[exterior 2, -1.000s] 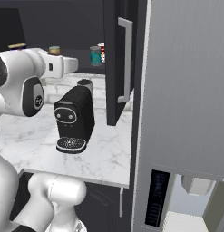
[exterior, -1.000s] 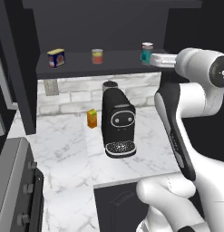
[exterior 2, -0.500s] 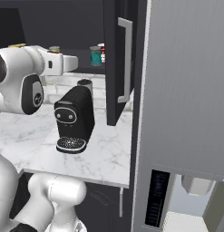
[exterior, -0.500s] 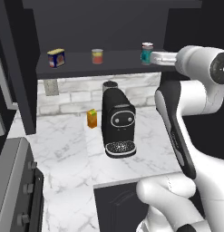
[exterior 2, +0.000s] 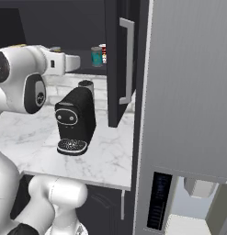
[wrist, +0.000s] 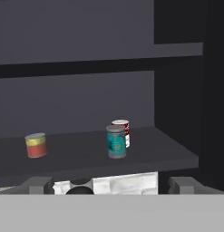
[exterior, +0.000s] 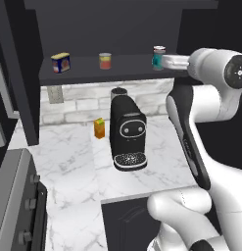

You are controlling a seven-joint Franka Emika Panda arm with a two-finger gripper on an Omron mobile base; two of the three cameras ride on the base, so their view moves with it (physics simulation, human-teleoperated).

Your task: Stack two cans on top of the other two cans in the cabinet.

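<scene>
- The gripper faces the cabinet shelf, fingers spread wide and empty
- The teal can stands just before the red-and-white can; the red-orange can stands well left; the blue tin sits farthest left

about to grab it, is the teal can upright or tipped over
Upright. The teal can stands on its base on the cabinet shelf, silver top facing up, just in front of the red-and-white can.

Four cans stand unstacked on cabinet shelf.
</scene>
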